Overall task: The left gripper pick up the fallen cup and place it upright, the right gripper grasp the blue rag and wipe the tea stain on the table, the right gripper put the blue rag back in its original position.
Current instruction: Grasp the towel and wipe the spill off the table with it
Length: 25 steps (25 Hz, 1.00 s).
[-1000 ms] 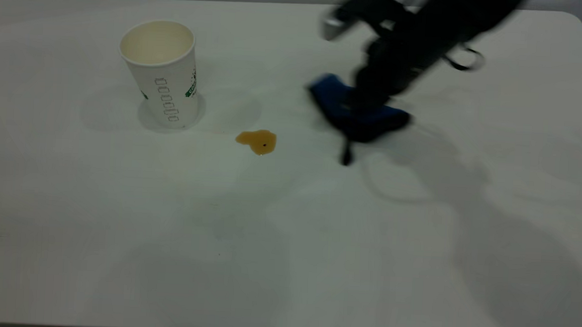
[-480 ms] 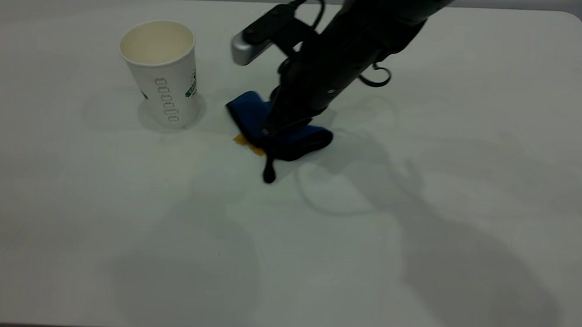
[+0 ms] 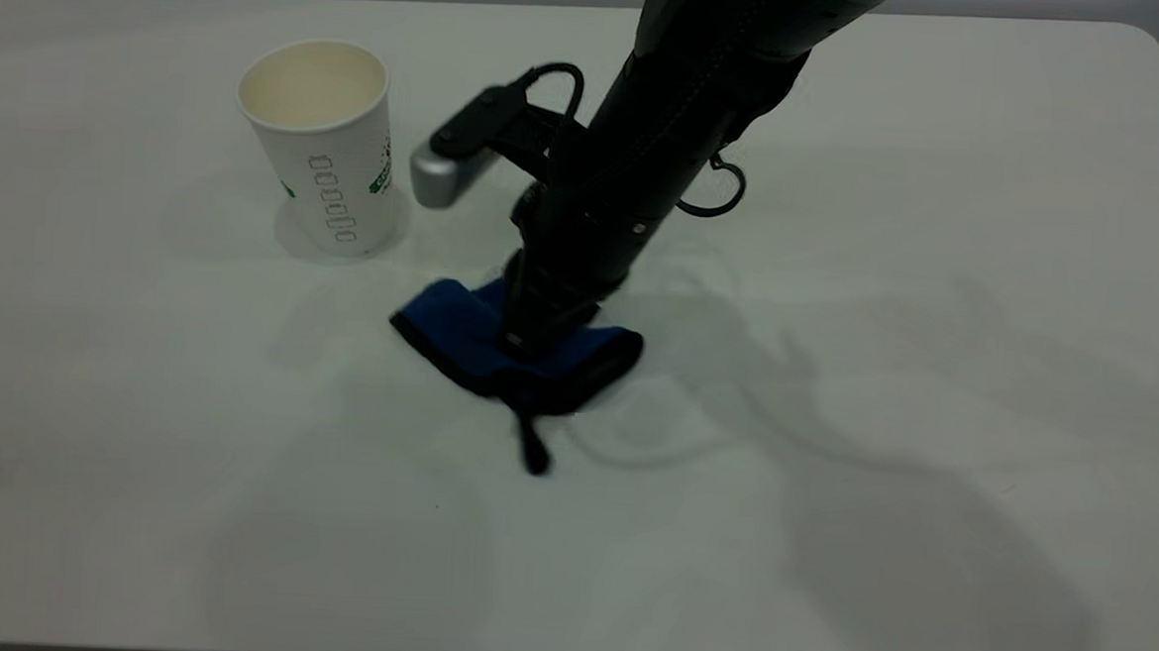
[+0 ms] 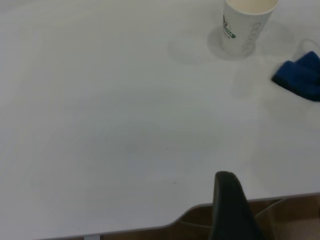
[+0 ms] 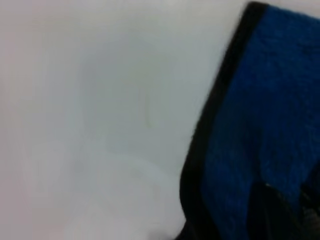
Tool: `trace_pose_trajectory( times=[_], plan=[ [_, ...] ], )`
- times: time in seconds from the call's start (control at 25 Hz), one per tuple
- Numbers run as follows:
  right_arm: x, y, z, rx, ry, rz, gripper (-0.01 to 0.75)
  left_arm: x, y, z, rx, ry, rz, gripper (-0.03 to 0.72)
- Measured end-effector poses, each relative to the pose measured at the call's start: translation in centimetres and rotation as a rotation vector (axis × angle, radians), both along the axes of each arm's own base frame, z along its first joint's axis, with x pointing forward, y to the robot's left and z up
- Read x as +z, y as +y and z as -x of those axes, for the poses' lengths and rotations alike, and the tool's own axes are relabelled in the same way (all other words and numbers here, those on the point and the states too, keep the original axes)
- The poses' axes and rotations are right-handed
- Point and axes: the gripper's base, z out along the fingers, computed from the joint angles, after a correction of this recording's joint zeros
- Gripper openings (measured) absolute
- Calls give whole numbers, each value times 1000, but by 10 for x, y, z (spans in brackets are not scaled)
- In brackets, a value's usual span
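So the right gripper is planted at a tilt on the blue rag, pressing it flat on the white counter. The arm comes in at a slant from the far side, with the silver module sticking out toward the cup. Fingers are pinching the rag's middle as far as I can see; the cloth bunches up around them. The rag's long axis runs roughly side to side across the exterior view, tilted a bit, and its black tail strap points toward the near edge of the counter. The tea stain isn't visible anywhere.

The cup stands upright, mouth up, well to the left of the rag and a bit farther back.

The left gripper sits parked near the counter's edge, only one dark piece showing, but its fingers are open.
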Motion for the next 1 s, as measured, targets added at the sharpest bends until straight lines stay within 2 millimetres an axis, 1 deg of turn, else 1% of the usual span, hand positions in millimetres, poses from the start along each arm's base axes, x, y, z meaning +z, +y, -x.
trace_pose_trajectory(
  times=[0.08,0.28,0.4,0.52,0.6,0.72,1.0],
  plan=[
    [0,-7,-5,-34,-10,45,40,0,0,0,0,0,0,466],
    [5,-25,-29,-279,-105,95,40,0,0,0,0,0,0,466],
    [9,-29,-41,-385,-156,70,40,0,0,0,0,0,0,466],
    [9,-27,-46,-427,-177,45,40,0,0,0,0,0,0,466],
    [10,-24,-46,-430,-176,39,40,0,0,0,0,0,0,466],
    [9,-16,-40,-425,-162,31,40,0,0,0,0,0,0,466],
    [8,13,-12,-317,-75,41,40,0,0,0,0,0,0,466]
  ],
)
